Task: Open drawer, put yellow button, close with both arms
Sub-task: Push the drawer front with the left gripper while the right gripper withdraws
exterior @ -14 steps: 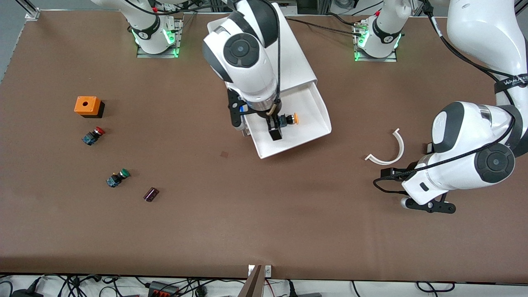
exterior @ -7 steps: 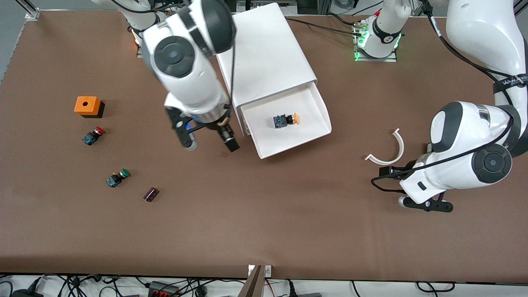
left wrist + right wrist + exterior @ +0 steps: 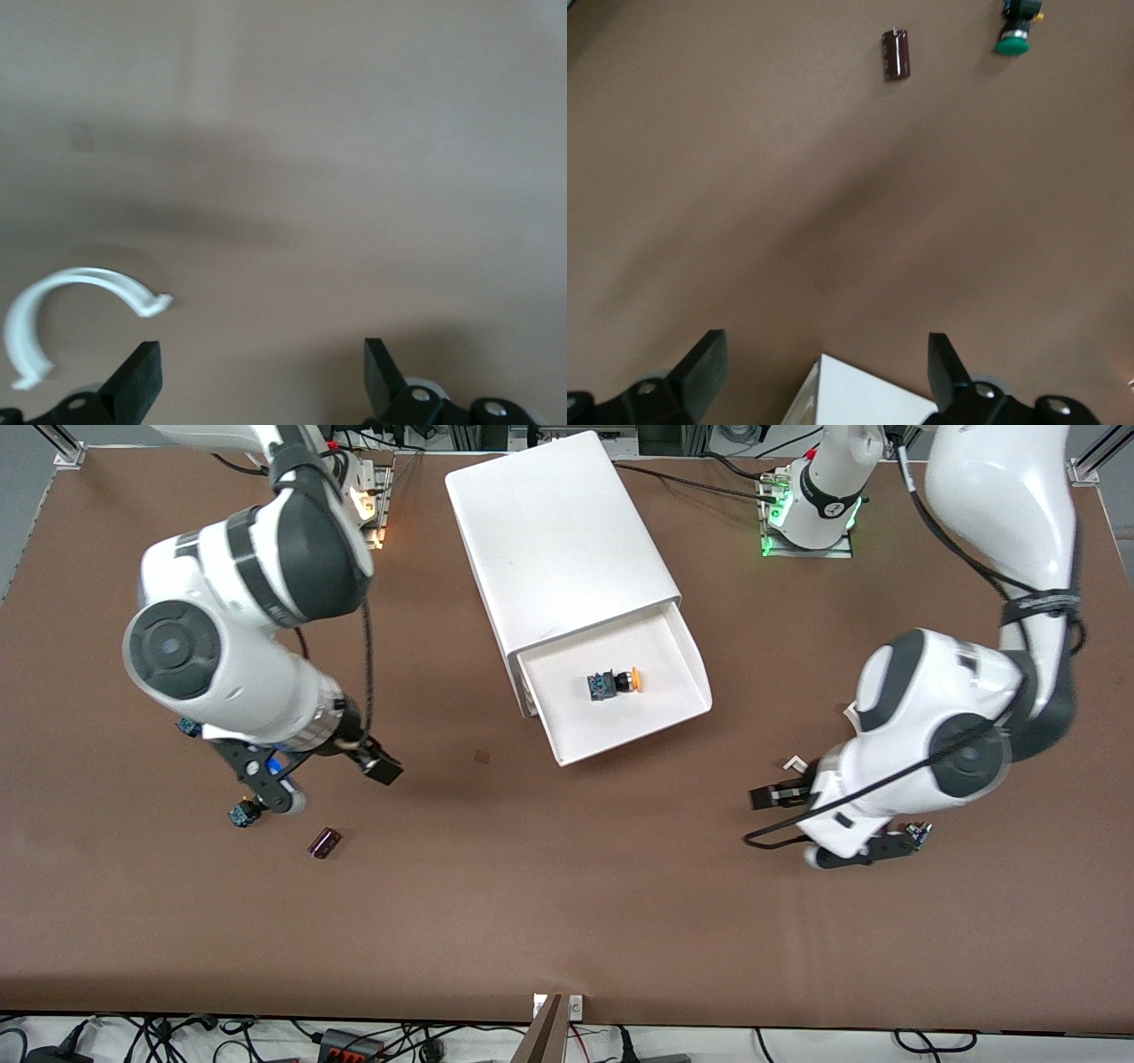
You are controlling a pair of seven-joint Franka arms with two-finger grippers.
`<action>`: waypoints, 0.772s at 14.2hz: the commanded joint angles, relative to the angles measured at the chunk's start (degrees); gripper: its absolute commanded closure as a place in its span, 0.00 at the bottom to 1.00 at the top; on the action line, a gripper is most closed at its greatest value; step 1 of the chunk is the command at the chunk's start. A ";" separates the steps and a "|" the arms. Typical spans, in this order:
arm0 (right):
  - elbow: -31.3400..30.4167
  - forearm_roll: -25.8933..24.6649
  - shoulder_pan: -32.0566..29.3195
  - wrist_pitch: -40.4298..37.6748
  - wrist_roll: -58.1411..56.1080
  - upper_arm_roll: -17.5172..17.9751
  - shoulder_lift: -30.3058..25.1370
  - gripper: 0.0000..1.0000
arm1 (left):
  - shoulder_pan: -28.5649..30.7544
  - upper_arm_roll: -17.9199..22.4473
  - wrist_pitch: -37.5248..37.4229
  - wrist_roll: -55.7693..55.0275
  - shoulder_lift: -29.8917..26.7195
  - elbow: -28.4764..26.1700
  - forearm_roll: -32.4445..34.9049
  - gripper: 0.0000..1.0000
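The drawer (image 3: pixel 592 726) stands pulled out of the white cabinet (image 3: pixel 558 531). The yellow button (image 3: pixel 617 682) lies on its side in the drawer, orange cap toward the left arm's end. My right gripper (image 3: pixel 376 766) is open and holds nothing, over bare table between the drawer and the green button (image 3: pixel 1016 27). In its wrist view the right gripper (image 3: pixel 824 372) frames a white corner (image 3: pixel 868 398). My left gripper (image 3: pixel 780 795) is open and holds nothing, over the table beside a white arc (image 3: pixel 66 297). The left wrist view shows the left gripper (image 3: pixel 261 381) beside the white arc.
A small dark purple part (image 3: pixel 324 842) lies on the table, also seen as the purple part (image 3: pixel 896 55). The right hand covers most of the green button (image 3: pixel 240 814) and the red button (image 3: pixel 187 727). The left arm hides most of the white arc (image 3: pixel 795 763).
The right arm swung away from the drawer toward its own end of the table, leaving the yellow button inside. The left arm shifted over the white arc, toward the drawer.
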 commanded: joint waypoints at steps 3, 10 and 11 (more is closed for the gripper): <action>-4.06 -3.27 -6.35 -0.55 -17.49 0.59 -2.54 0.00 | -6.33 -0.54 6.30 -13.56 -1.04 -4.42 1.18 0.00; -5.56 -3.72 -14.44 -0.11 -38.17 0.59 -4.39 0.00 | -9.52 -4.21 9.66 -19.63 -2.70 -11.27 3.65 0.00; -6.08 -3.98 -14.80 0.06 -39.14 0.51 -4.92 0.00 | -8.73 -6.06 9.66 -19.73 -3.41 -13.11 3.47 0.00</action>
